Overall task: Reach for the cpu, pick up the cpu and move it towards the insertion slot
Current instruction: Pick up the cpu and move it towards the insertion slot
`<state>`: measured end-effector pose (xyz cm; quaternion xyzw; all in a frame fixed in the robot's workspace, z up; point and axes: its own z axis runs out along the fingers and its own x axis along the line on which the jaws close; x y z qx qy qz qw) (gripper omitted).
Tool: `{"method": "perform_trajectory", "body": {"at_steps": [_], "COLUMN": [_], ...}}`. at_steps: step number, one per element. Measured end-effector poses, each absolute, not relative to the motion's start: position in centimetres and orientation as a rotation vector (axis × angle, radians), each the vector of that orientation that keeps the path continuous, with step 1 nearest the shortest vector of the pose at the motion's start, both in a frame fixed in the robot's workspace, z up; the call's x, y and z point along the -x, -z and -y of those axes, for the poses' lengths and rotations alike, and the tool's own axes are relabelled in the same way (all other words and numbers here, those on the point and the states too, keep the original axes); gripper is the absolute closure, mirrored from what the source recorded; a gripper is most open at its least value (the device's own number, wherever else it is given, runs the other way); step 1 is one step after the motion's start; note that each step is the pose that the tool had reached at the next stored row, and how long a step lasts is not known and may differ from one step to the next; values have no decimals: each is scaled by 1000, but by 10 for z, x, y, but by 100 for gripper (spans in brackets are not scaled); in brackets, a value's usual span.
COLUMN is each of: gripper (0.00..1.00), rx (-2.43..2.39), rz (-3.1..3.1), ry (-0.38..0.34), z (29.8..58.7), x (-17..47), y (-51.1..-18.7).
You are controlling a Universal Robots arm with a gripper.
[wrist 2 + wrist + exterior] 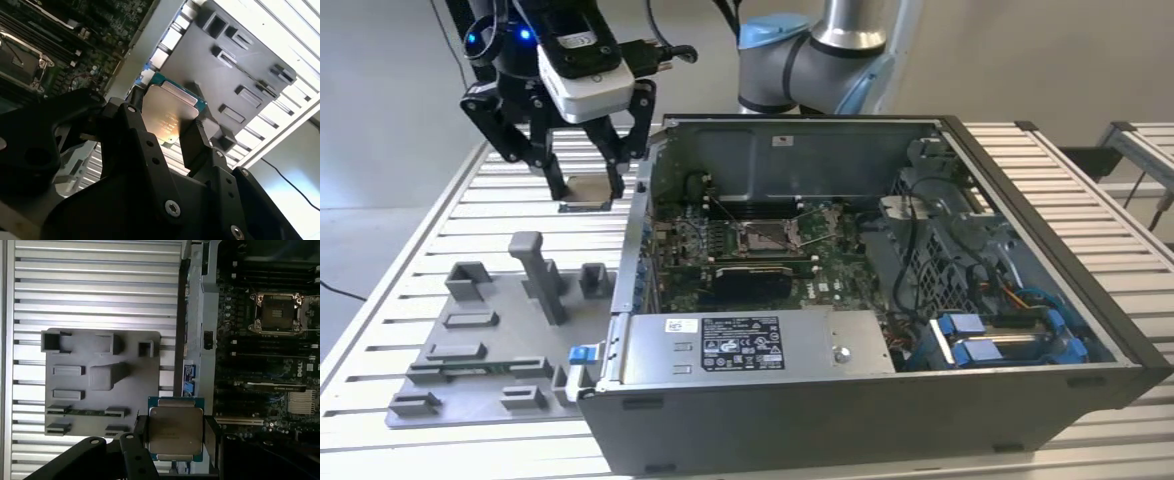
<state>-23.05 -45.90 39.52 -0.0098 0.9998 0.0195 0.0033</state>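
End effector (pixel 592 185): fingers closed on the cpu's edges.
Cpu (pixel 175 428): held above the bench (pixel 454 215), clear of the grey fixture (pixel 95 375).
Insertion slot (pixel 767 237): at 4 o'clock from the cpu in the exterior view, inside the case (pixel 1067 300).
Risk: thin-edge grip could slip; the case wall might clip the chip.

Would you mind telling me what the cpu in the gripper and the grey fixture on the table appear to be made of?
The cpu, held in the gripper: brushed silvery metal lid, judging by its soft sheen, on what looks like a greenish circuit-board base at the edges.

The grey fixture: probably moulded or printed plastic, matte and uniformly grey with blocky raised shapes.

The table: likely ribbed aluminium, pale and faintly reflective.
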Motion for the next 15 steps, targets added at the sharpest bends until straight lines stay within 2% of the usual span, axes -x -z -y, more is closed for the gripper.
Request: {"method": "perform_trajectory", "body": {"at_steps": [15], "gripper": [100], "rx": [31], "rz": [-3134], "ry": [-61], "z": [459], "x": [182], "y": [-395]}}
